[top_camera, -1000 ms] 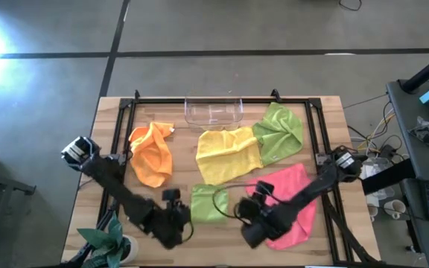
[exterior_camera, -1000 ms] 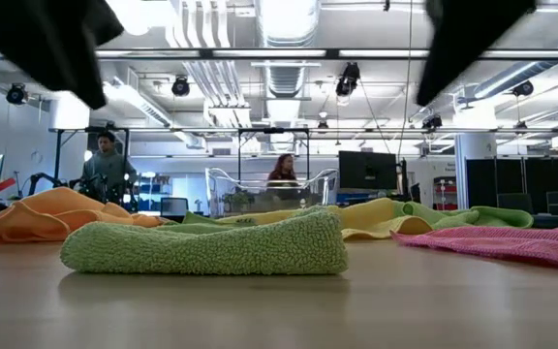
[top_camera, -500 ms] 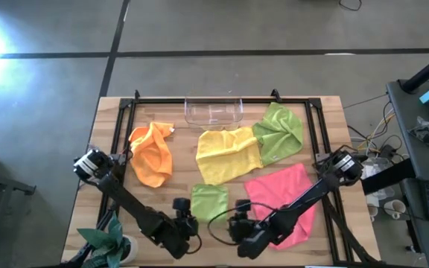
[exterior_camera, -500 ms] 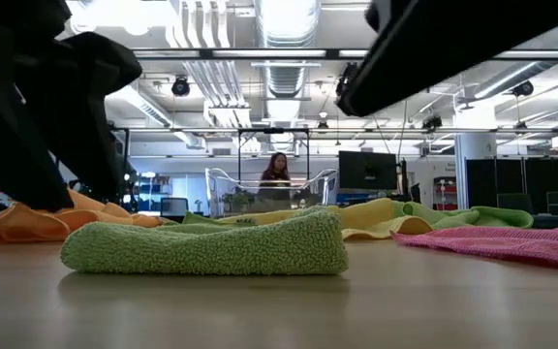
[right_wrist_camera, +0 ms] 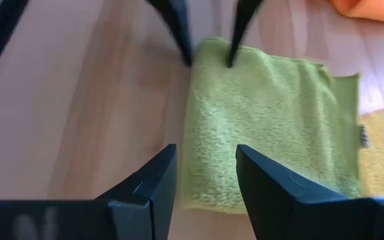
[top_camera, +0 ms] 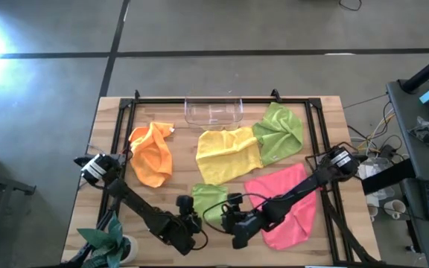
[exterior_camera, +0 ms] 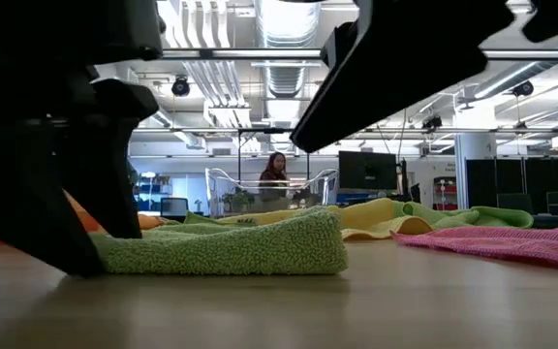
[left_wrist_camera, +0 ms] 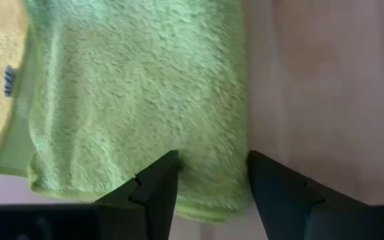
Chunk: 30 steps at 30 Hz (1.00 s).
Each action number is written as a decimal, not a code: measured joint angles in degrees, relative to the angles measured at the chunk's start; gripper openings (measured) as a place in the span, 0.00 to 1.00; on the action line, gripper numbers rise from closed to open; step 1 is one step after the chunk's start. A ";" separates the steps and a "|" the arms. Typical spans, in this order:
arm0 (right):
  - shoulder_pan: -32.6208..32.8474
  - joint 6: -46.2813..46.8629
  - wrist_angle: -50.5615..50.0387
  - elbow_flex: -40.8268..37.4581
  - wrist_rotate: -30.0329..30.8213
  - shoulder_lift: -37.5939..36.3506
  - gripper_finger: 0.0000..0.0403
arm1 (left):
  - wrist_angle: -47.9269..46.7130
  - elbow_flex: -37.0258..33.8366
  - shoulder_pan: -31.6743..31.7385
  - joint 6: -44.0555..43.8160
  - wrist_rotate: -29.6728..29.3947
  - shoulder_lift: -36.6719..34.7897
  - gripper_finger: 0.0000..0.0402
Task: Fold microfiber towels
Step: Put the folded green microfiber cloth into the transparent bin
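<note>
A lime green towel (top_camera: 209,199), folded small, lies flat near the table's front edge. My left gripper (left_wrist_camera: 209,165) is open, low at the towel's near left corner. One fingertip is over the cloth and the other at its side edge. My right gripper (right_wrist_camera: 205,155) is open and hangs above the towel's near right corner (right_wrist_camera: 199,193), clear of it. Orange (top_camera: 151,152), yellow (top_camera: 229,152), a second green (top_camera: 280,130) and pink (top_camera: 289,205) towels lie spread around it. My left gripper's open fingers (exterior_camera: 71,242) slant down from the near left onto the green towel's near left corner (left_wrist_camera: 209,193) and reach table height. I cannot tell whether they touch the cloth. The towel lies flat on the table.
A clear plastic tray (top_camera: 213,112) stands at the table's far edge. A black frame (top_camera: 222,100) runs around the work area. A small plant (top_camera: 106,246) sits at the near left corner. Bare wood (top_camera: 214,249) lies in front of the towel. People show in the room beyond.
Both arms have come down and closed in on the folded green towel. My left gripper has gone right and down to its near left corner. My right gripper has gone left to its near right corner and has turned. The towel has not moved.
</note>
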 joint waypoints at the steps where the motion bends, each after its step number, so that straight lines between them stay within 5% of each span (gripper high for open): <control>1: 0.03 -0.57 -0.03 -0.12 -0.05 0.00 0.36 | 0.14 0.03 0.32 -0.01 -0.22 0.27 0.41; 10: -1.13 -1.88 -0.03 -0.52 -0.38 0.02 0.36 | 0.93 0.17 1.98 -0.04 0.21 0.97 0.38; 21: -1.85 -2.80 1.47 -0.52 -5.89 4.75 0.36 | 3.54 0.09 2.27 0.17 2.00 1.15 0.02; 30: -2.23 -1.31 -1.28 0.65 -4.41 7.77 0.36 | 4.60 0.13 2.42 0.22 3.48 1.07 0.04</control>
